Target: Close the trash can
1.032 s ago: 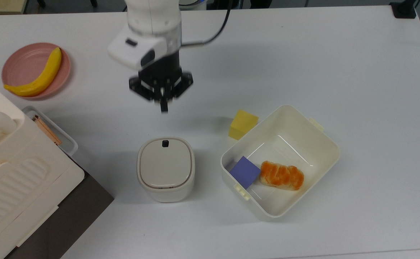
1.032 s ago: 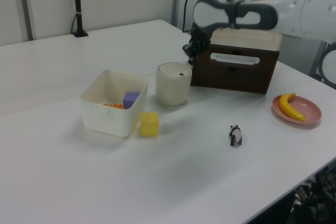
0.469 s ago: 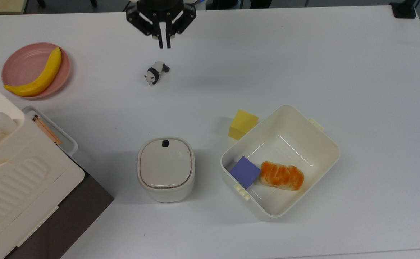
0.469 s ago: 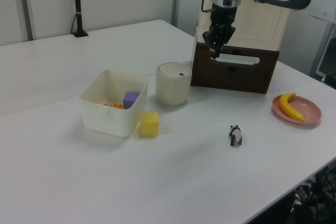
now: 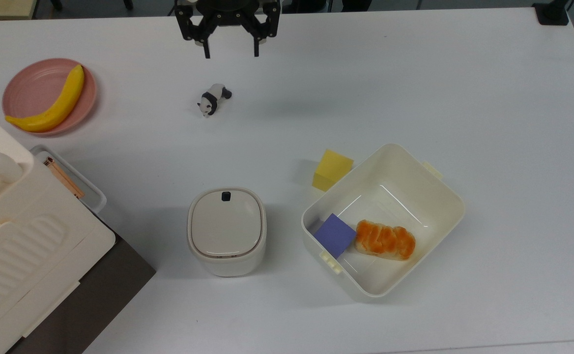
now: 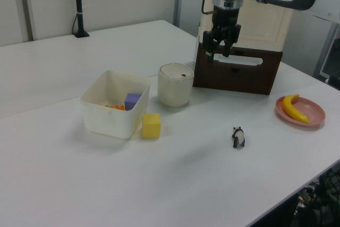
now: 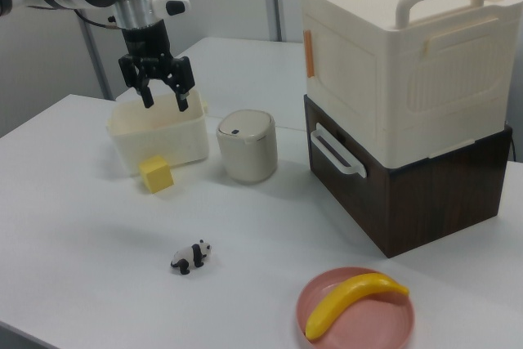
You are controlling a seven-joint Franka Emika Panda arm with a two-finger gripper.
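The trash can [image 5: 226,231] is a small cream bin standing near the table's middle, also seen in the left view [image 6: 175,84] and the right view [image 7: 247,146]. Its beige lid lies flat and shut, with the dark button [image 5: 226,196] at the edge facing the arm. My gripper [image 5: 231,53] hangs high above the table at the top view's upper edge, well away from the can. Its fingers are spread wide with nothing between them, as the left view [image 6: 219,54] and the right view [image 7: 166,104] also show.
A panda figurine [image 5: 213,98] lies below the gripper. A pink plate [image 5: 26,88] holds a banana [image 5: 51,105]. Beside the can's right in the top view stand a yellow block [image 5: 332,169] and a cream tub [image 5: 456,196] with bread and a purple block. A ribbed cream appliance [image 5: 21,255] stands at the left.
The gripper rose from above the panda and moved away to the top view's upper edge, uncovering it. In the last half second its fingers spread apart.
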